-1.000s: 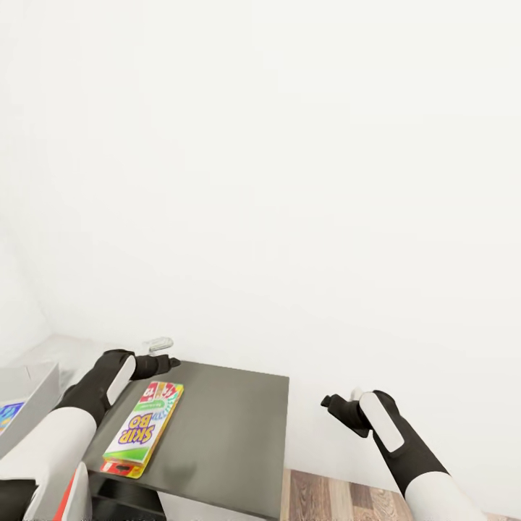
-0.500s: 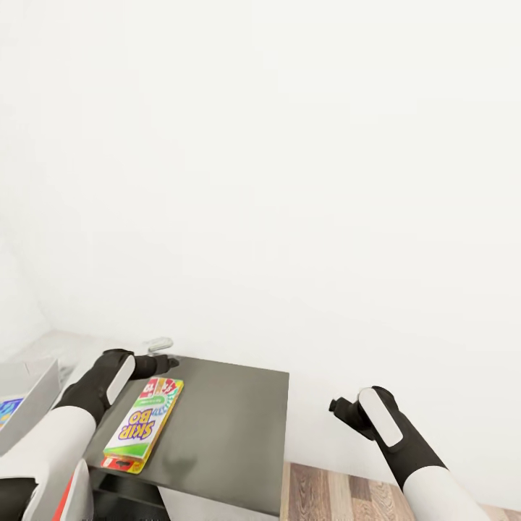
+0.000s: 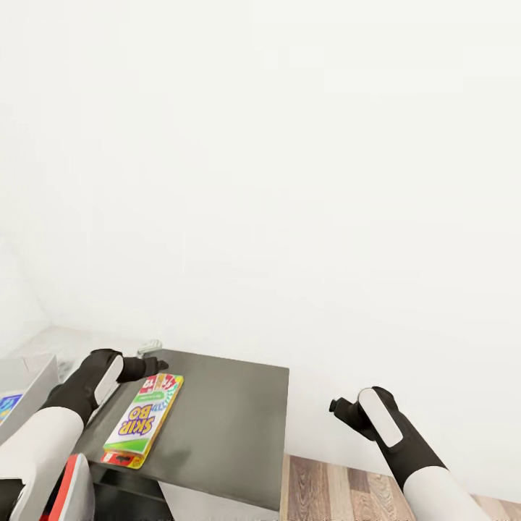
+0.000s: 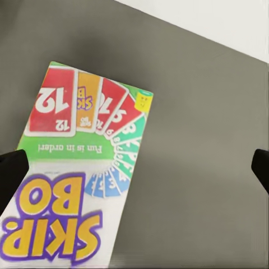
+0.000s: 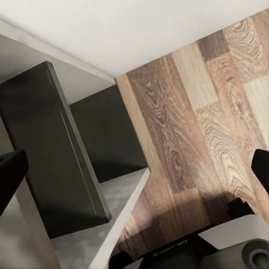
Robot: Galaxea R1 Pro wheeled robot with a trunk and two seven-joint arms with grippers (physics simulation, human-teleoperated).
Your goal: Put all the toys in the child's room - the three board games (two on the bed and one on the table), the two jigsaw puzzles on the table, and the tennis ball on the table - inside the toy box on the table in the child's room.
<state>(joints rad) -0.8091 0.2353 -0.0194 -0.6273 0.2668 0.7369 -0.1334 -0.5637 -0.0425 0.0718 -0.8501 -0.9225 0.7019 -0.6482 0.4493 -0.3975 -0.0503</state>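
A SKIP-BO board game (image 3: 141, 421) lies flat on the dark-grey lower wing of the table (image 3: 224, 427), near that wing's left edge. The left wrist view looks straight down on this yellow, green and red box (image 4: 78, 185). My left gripper (image 3: 150, 366) hovers over the box's far end, open, its fingertips (image 4: 11, 178) spread wide with nothing between them (image 4: 134, 174). At the far left stands the light-grey toy box (image 3: 32, 382), with something blue printed showing inside. Off the wing's right edge, my right gripper (image 3: 340, 409) hangs open above the floor, empty (image 5: 134, 168).
A small pale object (image 3: 150, 347) lies on the light-grey table top behind my left hand. A white wall rises close behind the table. Wood-plank floor (image 3: 340, 492) lies to the right of the wing, and the robot's base (image 5: 224, 246) shows below the right gripper.
My left arm has drawn back a little to the left, with its gripper still over the SKIP-BO box. The right gripper dropped slightly early on, then held still.
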